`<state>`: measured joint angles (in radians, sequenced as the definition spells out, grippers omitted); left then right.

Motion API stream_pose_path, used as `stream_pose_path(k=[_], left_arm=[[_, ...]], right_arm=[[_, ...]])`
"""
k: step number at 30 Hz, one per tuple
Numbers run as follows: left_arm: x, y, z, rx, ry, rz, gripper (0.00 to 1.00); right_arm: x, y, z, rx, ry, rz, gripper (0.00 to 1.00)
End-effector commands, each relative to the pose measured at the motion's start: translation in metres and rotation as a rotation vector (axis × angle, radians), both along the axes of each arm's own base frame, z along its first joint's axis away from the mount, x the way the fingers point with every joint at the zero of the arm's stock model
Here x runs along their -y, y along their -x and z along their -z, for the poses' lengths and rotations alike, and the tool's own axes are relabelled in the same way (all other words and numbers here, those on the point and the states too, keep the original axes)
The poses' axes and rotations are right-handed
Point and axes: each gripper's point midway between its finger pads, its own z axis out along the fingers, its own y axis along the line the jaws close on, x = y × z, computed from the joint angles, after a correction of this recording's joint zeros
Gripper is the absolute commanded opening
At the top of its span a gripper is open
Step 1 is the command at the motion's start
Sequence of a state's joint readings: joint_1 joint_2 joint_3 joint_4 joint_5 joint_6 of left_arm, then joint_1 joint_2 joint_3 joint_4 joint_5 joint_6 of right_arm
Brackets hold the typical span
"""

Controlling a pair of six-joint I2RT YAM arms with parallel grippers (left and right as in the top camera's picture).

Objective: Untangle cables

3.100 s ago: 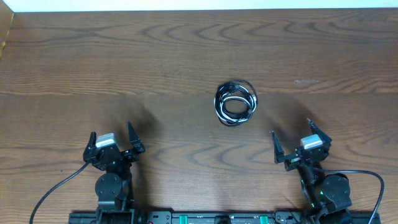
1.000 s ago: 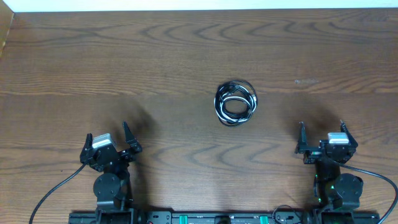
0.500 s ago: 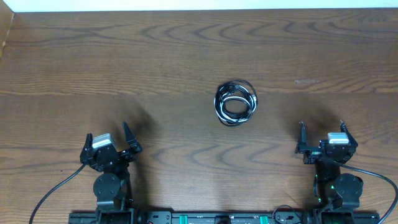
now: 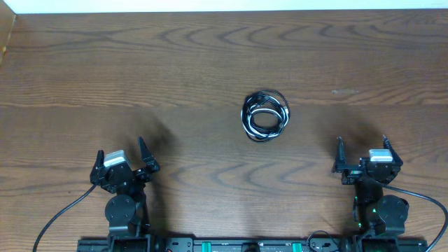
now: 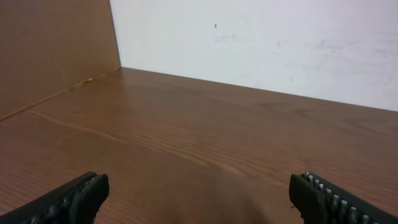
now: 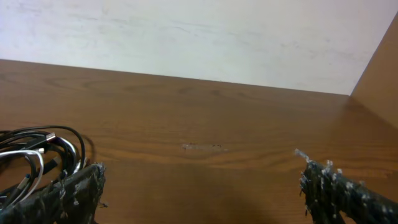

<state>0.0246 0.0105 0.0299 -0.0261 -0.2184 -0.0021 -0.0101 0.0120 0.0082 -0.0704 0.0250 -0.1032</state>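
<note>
The cables (image 4: 265, 117) lie in one small coiled bundle of black and white cords near the middle of the wooden table. In the right wrist view the cables (image 6: 34, 158) show at the left edge, just beyond my left fingertip. My left gripper (image 4: 120, 155) sits near the front left, open and empty, far from the bundle. My right gripper (image 4: 362, 150) sits near the front right, open and empty, to the right of and nearer than the bundle. In the wrist views both grippers, left (image 5: 199, 193) and right (image 6: 202, 190), have their jaws spread wide over bare wood.
The wooden table (image 4: 140, 63) ends at a white wall at the back. A raised wooden side panel (image 5: 50, 50) borders the left side, and another side panel (image 6: 379, 68) the right. The arm bases (image 4: 238, 245) stand along the front edge.
Three seconds ago the right arm stood further left, angled toward the bundle; it has since swung right. Over the last second nothing has moved.
</note>
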Motion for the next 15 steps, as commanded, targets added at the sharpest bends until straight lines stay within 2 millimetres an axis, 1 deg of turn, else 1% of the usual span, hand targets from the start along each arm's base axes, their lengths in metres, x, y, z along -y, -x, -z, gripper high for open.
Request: stream_pose_path(k=[1, 4, 7, 9, 14, 15], left_arm=[[0.001, 0.000, 0.007, -0.019, 0.020, 0.005, 0.98], [0.016, -0.001, -0.011, 0.008, 0.026, 0.095, 0.98], [0.025, 0.003, -0.031, 0.024, 0.029, 0.148, 0.98], [0.027, 0.008, -0.050, 0.048, 0.027, 0.161, 0.98], [0.027, 0.025, -0.113, 0.132, -0.012, 0.158, 0.98], [0.027, 0.027, -0.123, 0.146, -0.014, 0.158, 0.98]], right_arm=[[0.001, 0.000, 0.000, 0.001, 0.006, 0.002, 0.99], [0.001, 0.000, 0.000, 0.001, 0.006, 0.003, 0.99], [0.001, 0.000, 0.000, 0.001, 0.006, 0.002, 0.99], [0.001, 0.000, 0.000, 0.001, 0.006, 0.003, 0.99], [0.001, 0.000, 0.000, 0.001, 0.006, 0.003, 0.99], [0.001, 0.000, 0.000, 0.001, 0.006, 0.003, 0.99]])
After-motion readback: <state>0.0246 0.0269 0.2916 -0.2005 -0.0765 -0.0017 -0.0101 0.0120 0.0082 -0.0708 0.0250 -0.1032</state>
